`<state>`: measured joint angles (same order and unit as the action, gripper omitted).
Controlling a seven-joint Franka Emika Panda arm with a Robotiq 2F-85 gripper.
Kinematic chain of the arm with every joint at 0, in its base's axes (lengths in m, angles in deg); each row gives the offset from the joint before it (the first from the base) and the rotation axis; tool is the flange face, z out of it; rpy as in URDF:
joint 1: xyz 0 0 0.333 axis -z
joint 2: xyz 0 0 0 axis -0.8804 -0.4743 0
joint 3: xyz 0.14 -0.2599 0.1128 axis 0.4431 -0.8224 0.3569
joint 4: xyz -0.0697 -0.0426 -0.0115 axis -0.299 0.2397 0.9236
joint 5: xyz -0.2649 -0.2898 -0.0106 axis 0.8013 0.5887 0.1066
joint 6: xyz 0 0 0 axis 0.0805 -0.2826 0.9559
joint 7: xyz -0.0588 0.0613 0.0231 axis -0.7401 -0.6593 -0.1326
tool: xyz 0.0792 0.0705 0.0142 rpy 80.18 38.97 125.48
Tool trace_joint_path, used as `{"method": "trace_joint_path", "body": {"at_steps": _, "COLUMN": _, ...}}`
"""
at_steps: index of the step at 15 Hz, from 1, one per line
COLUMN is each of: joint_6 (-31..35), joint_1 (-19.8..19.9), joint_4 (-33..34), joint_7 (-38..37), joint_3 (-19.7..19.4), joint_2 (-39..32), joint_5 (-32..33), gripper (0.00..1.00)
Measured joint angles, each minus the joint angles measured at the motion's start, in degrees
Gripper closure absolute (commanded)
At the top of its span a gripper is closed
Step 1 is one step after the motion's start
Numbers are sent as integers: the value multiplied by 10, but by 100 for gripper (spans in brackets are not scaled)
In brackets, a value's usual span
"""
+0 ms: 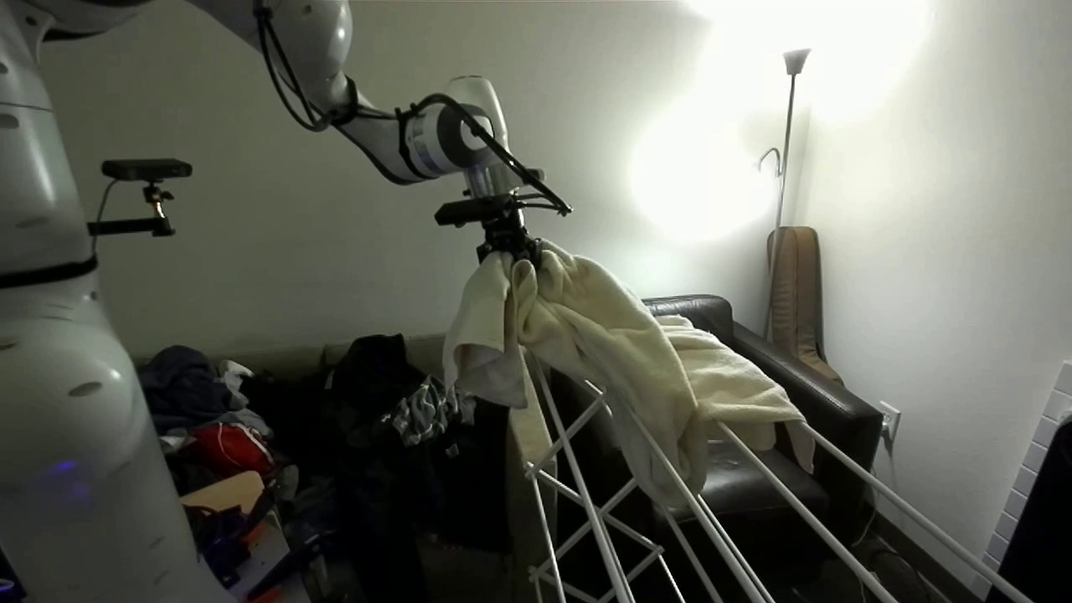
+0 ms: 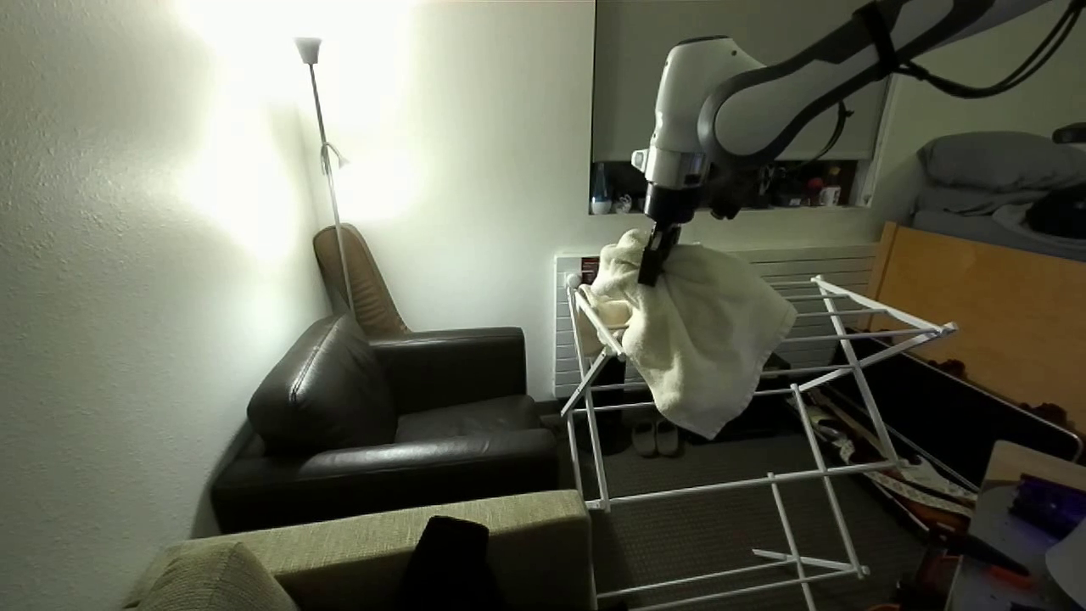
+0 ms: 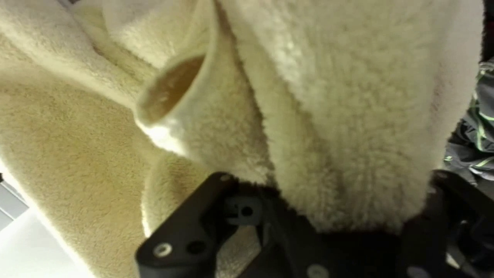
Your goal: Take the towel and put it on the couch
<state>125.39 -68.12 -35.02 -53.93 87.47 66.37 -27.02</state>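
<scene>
The cream towel (image 1: 620, 327) is bunched at its top in my gripper (image 1: 512, 254), which is shut on it. From there it drapes over the end of the white drying rack, and part of it lies across the rack's bars. In an exterior view the gripper (image 2: 650, 273) points down into the towel (image 2: 713, 339), whose lower corner hangs below the top bars. Folds of the towel (image 3: 347, 116) fill most of the wrist view and hide the fingertips. A greenish fabric couch (image 2: 517, 519) stands beside the rack, and a dark leather armchair (image 2: 475, 458) stands behind that couch.
The drying rack (image 2: 738, 484) stands below the gripper. Dark clothes (image 1: 377, 435) are heaped on the fabric couch. A floor lamp (image 2: 327, 161) and a brown case (image 2: 361, 276) stand in the corner behind the armchair. A radiator (image 2: 567, 356) runs along the wall.
</scene>
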Motion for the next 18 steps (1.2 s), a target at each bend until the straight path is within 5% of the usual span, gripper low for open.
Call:
{"method": "trace_joint_path", "body": {"at_steps": 9, "joint_6": -45, "joint_1": 2, "joint_4": -20, "joint_7": 199, "joint_3": -5, "joint_2": 53, "joint_5": -177, "gripper": 95}}
{"method": "trace_joint_path", "body": {"at_steps": 18, "joint_6": -55, "joint_1": 7, "joint_4": -22, "joint_7": 215, "joint_3": -11, "joint_2": 65, "joint_5": -185, "gripper": 98}}
